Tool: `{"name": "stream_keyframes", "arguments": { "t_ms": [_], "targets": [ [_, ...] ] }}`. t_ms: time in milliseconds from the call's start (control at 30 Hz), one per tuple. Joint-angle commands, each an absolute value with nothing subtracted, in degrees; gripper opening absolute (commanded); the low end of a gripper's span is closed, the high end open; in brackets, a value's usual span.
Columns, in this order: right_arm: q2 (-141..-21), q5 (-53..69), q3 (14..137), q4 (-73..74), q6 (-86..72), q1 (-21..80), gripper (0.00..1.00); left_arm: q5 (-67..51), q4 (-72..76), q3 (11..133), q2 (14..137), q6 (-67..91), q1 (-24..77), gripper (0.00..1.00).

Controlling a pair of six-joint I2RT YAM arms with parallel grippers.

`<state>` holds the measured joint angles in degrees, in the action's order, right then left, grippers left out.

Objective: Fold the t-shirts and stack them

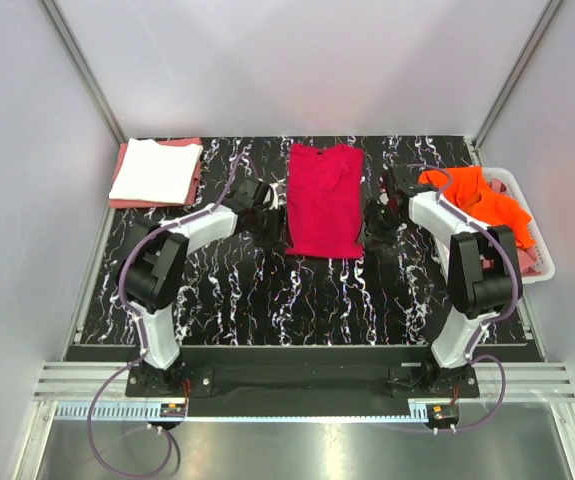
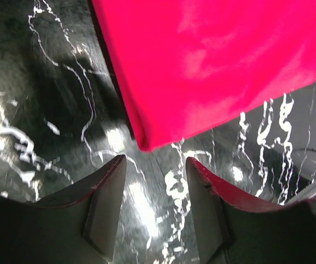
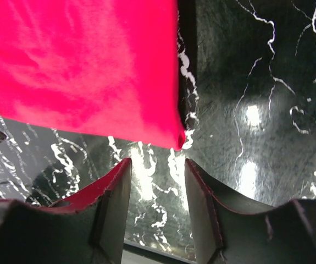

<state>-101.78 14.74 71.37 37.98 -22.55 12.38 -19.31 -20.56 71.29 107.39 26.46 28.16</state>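
The crimson-red t-shirt (image 1: 324, 199) lies folded lengthwise in the middle of the black marbled table. My left gripper (image 1: 270, 228) is open and empty by the shirt's near left corner (image 2: 147, 144). My right gripper (image 1: 374, 225) is open and empty by its near right corner (image 3: 177, 144). A folded white t-shirt (image 1: 155, 168) lies on a salmon-pink one (image 1: 193, 178) at the back left. Bright orange t-shirts (image 1: 482, 198) fill the basket on the right.
A white perforated basket (image 1: 539, 240) stands at the table's right edge, beside my right arm. Grey walls enclose the table on three sides.
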Motion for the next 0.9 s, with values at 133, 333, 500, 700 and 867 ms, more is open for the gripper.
{"name": "stream_keyframes", "arguments": {
  "t_ms": [133,333,500,700,867],
  "targets": [
    [-106.60,18.28,70.84,33.58,-19.77,12.22,0.46,-19.25,-16.43,70.40,109.42,27.16,28.65,0.53],
    [-107.40,17.93,68.91,32.09,-20.13,12.22,0.43,-19.24,-16.00,70.58,111.97,26.89,28.65,0.50],
    [-106.61,15.65,66.98,30.68,-19.86,12.13,0.17,-22.06,-14.15,69.61,112.94,28.21,28.65,0.02],
    [-99.34,18.80,59.87,28.31,-23.02,12.39,0.00,-18.03,-14.15,60.68,102.78,32.34,29.26,0.00],
    [-89.40,18.80,47.39,27.16,-27.15,13.18,0.00,-15.21,-13.80,50.11,91.95,34.63,32.07,0.00]
  ]
}}
